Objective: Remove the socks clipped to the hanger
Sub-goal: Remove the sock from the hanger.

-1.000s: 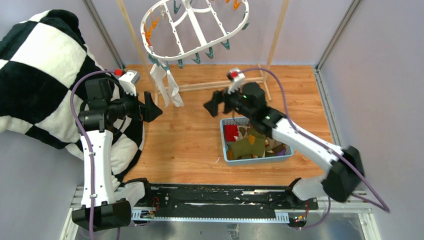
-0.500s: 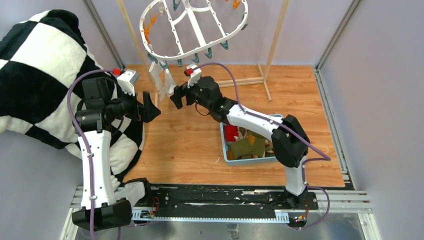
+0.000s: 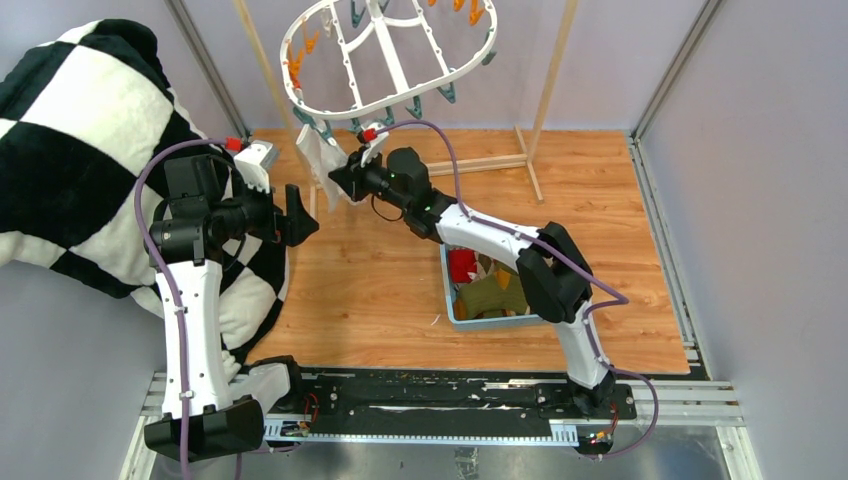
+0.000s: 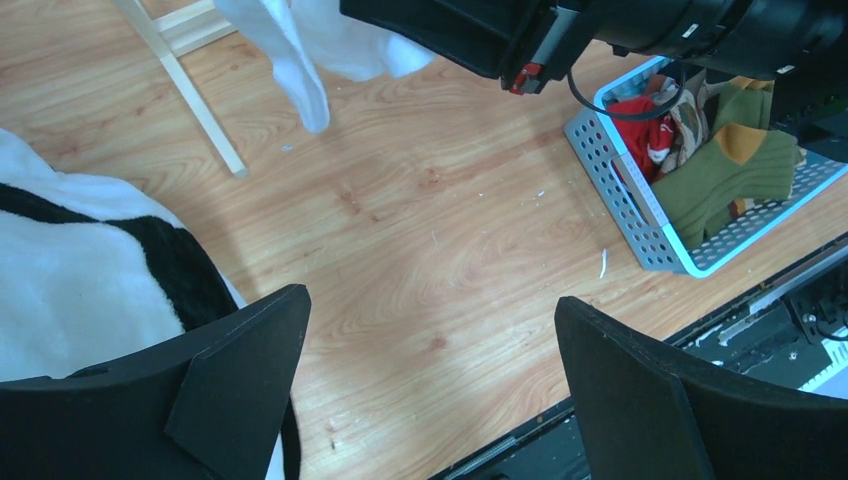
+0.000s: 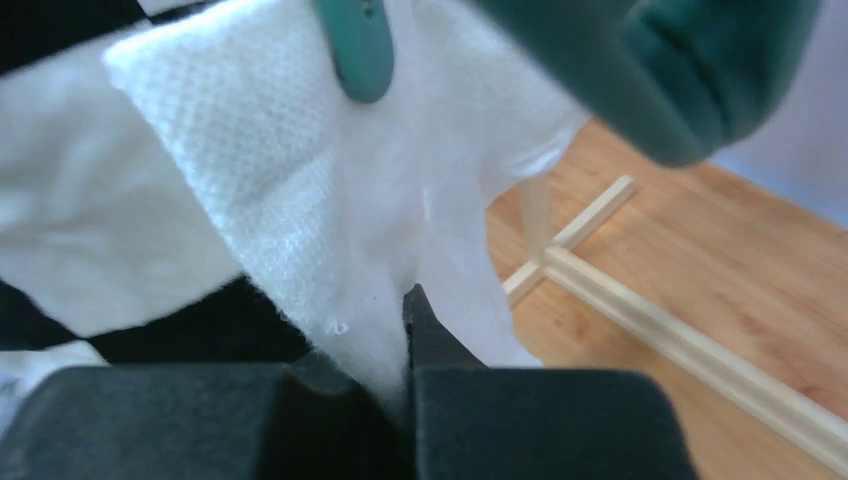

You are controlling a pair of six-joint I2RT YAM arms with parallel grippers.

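Note:
The white oval hanger (image 3: 392,62) hangs at the back, with orange and teal clips round its rim. A pair of white socks (image 3: 318,160) hangs from its near-left rim. In the right wrist view a teal clip (image 5: 360,50) holds the white sock (image 5: 300,180). My right gripper (image 3: 338,180) is shut on the sock's lower part (image 5: 405,300). My left gripper (image 3: 303,215) stands wide open beside the blanket, over bare floor (image 4: 430,300), and holds nothing. The hanging sock (image 4: 300,60) shows at the top of the left wrist view.
A pale blue perforated basket (image 3: 447,290) on the wooden floor holds red (image 3: 462,265) and olive (image 3: 495,295) socks. A black-and-white checked blanket (image 3: 80,130) fills the left side. A light wooden rack (image 3: 470,165) stands behind, its foot bar on the floor.
My right arm swung left from above the basket to the hanging white socks, and its jaws went from open to shut on one. The left arm stayed still.

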